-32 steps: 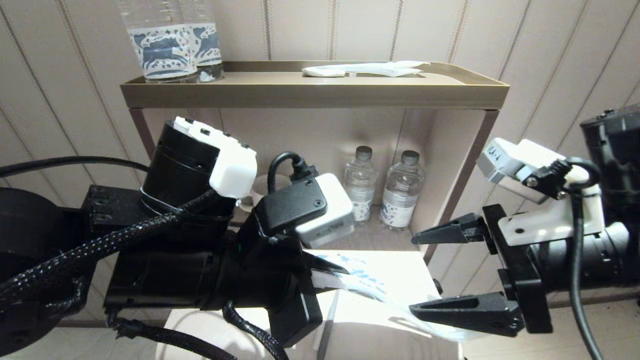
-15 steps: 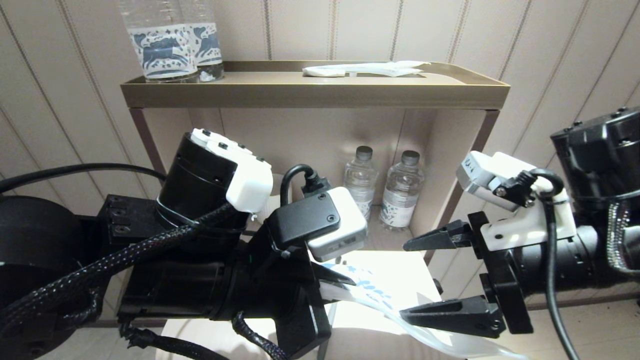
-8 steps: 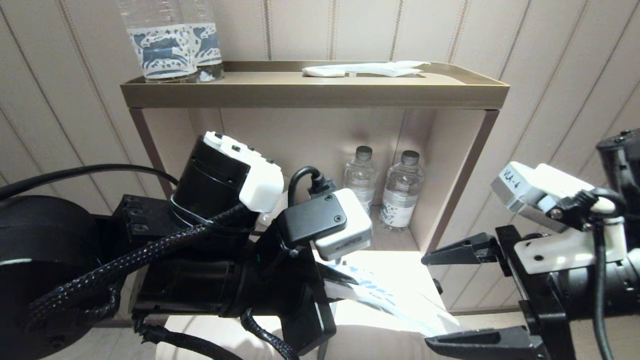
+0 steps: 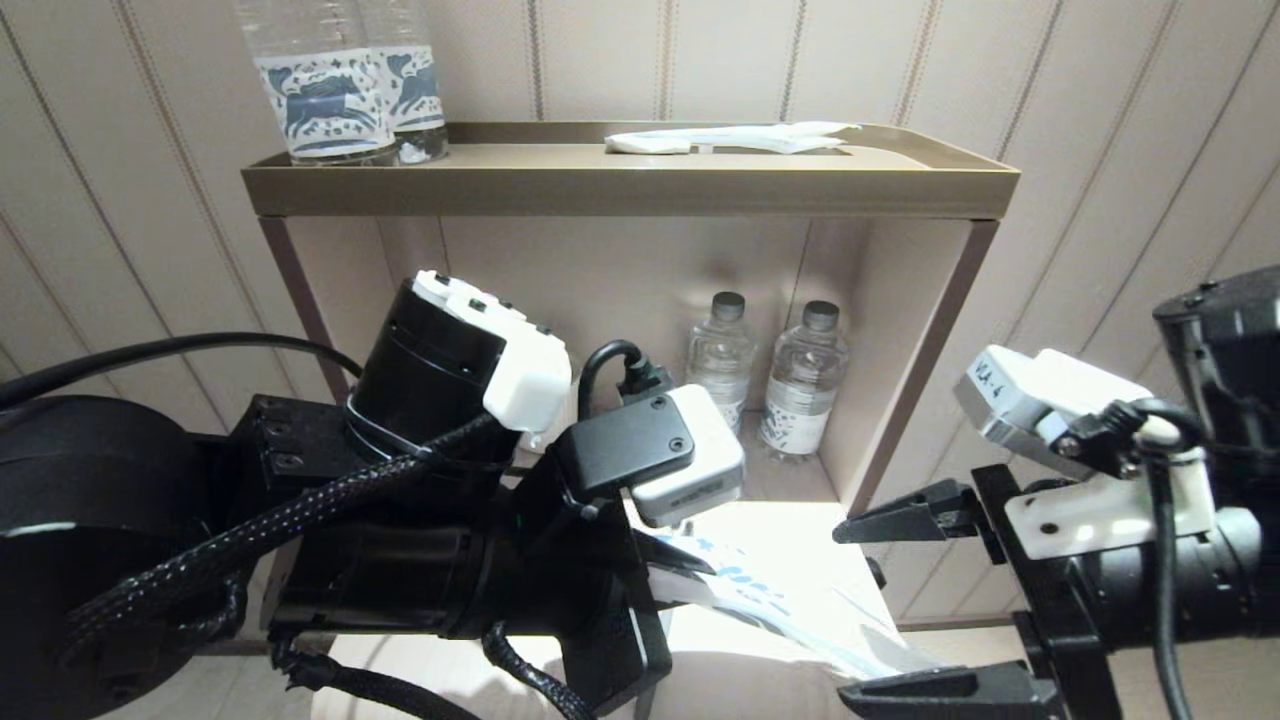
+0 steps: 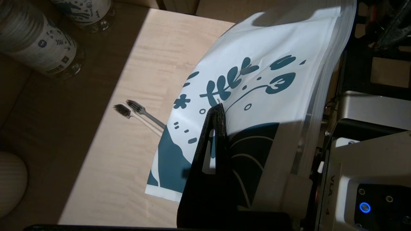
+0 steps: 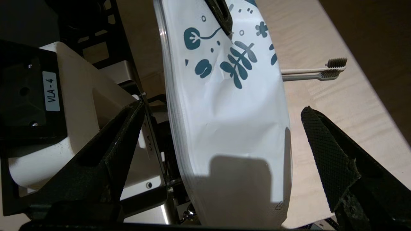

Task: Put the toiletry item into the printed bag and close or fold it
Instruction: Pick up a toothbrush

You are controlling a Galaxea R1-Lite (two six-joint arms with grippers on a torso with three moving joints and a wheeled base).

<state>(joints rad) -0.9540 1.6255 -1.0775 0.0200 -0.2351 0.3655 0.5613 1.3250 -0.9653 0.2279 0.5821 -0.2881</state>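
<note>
Left pincer holds the printed pouch in the air, right pincer wide beside it

The left pincer point(image 5: 218, 112) is clamped on the printed bag point(image 5: 257, 80) and holds it lifted above the desk point(image 5: 135, 64). The right pincer point(image 4: 890, 605) stands with its fingers point(image 6: 330, 154) spread wide, one on each side of the free end of the bag, not touching it. Two toothbrushes lie flat on the desk, partly hidden behind the bag, with their bristle heads pointing away from it. Small water bottles point(image 4: 800, 380) stand at the back of the desk. Above is a shelf point(image 4: 620, 185) with two bigger bottles point(image 4: 340, 90) and a white packet point(image 4: 730, 138).
</note>
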